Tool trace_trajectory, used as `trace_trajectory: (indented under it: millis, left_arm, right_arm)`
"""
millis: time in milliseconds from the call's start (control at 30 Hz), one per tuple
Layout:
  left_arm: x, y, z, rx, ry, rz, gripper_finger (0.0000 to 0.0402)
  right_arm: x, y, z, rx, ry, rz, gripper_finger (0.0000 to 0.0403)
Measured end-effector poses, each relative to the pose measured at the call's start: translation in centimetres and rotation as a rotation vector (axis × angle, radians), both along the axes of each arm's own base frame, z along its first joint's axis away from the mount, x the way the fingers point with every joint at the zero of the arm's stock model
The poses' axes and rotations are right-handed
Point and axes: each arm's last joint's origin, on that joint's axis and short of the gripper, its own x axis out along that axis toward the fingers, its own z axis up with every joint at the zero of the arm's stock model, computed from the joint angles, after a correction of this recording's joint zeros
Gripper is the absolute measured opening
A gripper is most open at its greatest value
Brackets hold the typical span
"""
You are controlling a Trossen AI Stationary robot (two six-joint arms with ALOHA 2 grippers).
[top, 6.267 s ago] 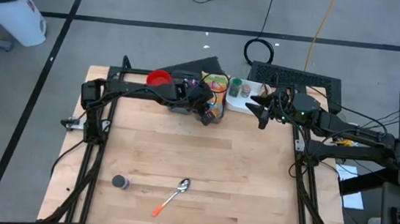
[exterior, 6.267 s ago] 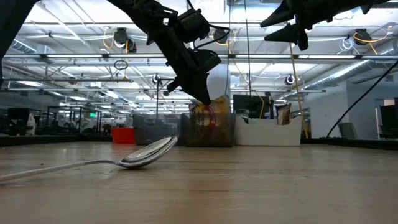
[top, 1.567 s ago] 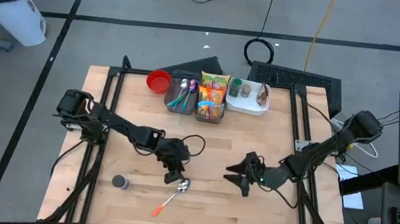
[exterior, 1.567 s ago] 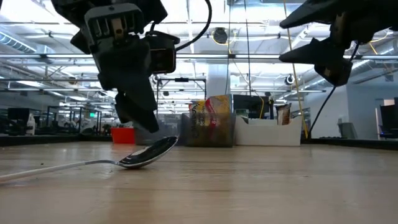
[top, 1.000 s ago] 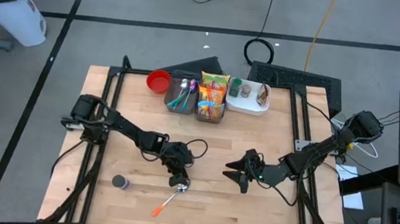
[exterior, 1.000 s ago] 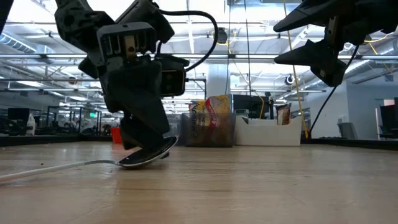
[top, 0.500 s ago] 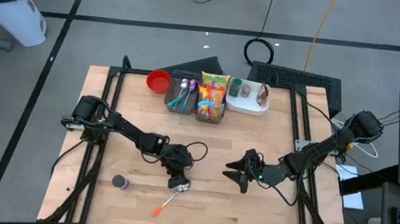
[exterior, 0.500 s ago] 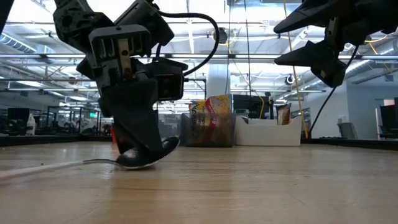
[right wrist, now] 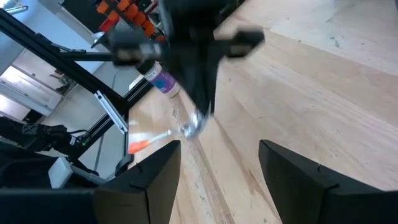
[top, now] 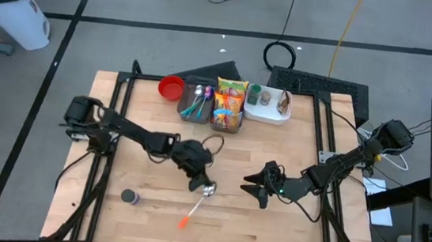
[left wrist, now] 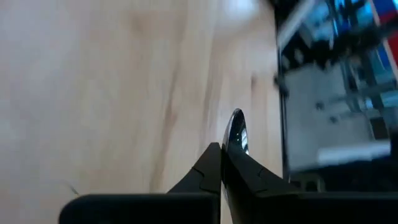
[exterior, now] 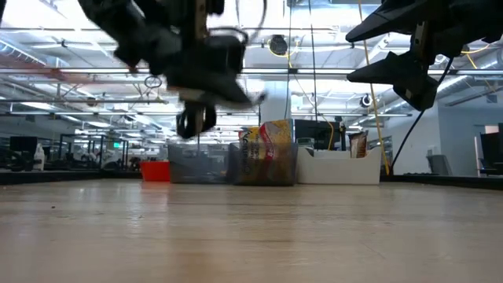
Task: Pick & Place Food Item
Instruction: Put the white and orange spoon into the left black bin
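Note:
A metal spoon [top: 197, 206] with an orange handle tip [top: 183, 223] hangs over the middle of the table, near its front edge. My left gripper [top: 203, 185] is shut on its bowl end. In the low view the spoon is blurred and nothing lies on the wood below it. My right gripper [top: 251, 187] stands open to the spoon's right, its fingers [right wrist: 155, 180] wide apart with nothing between them. Orange snack packets [top: 230, 98] stand in a bin at the far edge. My left gripper pinches the spoon at its bowl end between its two shut fingers [left wrist: 211, 165]. The bowl's tip [left wrist: 237, 132] sticks out past the fingertips. The fingers slant down from the table's far left. The spoon is clear of the table, and its handle [right wrist: 163, 135] runs toward the near edge.
Along the far edge stand a red bowl [top: 171, 86], a grey bin of spoons [top: 196, 103], the snack bin and a white tray [top: 268, 108] with small items. A small dark jar [top: 129, 197] stands near the front left. Bare wood lies between the two grippers.
My left gripper has shut on the spoon's bowl end, then risen and gone a little toward the table's right and far edges. The spoon has come up off the table with it, and the orange tip has followed to the right. My right gripper has come down and toward the near edge.

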Motion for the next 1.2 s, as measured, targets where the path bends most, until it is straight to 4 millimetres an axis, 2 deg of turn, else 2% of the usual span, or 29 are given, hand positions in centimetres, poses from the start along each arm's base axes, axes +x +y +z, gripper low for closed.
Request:
trace_trajectory:
  millis: [167,233,433,567,667,767,1200]
  left_arm:
    - [-0.7,1.1,4.9,0.135,-0.083,0.167,0.0005]
    - [-0.8,1.2,6.2,0.196,-0.077,0.213,0.0004]
    - [0.5,0.5,11.0,0.304,-0.146,0.281,0.0004]
    - [1.8,0.1,13.1,0.375,-0.157,0.281,0.0004]
    - [2.7,0.0,14.3,0.401,-0.169,0.268,0.0004]
    - [3.3,0.0,14.5,0.414,-0.153,0.263,0.0004]
    - [3.6,-0.1,14.3,0.421,-0.14,0.27,0.0004]
  right_arm:
    - [0.2,0.0,0.5,0.015,-0.057,-0.026,0.021]
    - [0.2,-0.1,0.9,0.006,-0.099,-0.073,0.021]
    - [1.0,-1.4,1.8,0.002,-0.185,-0.189,0.021]
    - [1.5,-2.6,2.1,-0.002,-0.216,-0.237,0.021]
    - [1.8,-3.1,2.6,-0.007,-0.255,-0.234,0.021]
    - [1.9,-3.2,3.0,-0.023,-0.286,-0.183,0.021]
    - [1.9,-3.3,3.3,-0.038,-0.315,-0.209,0.021]
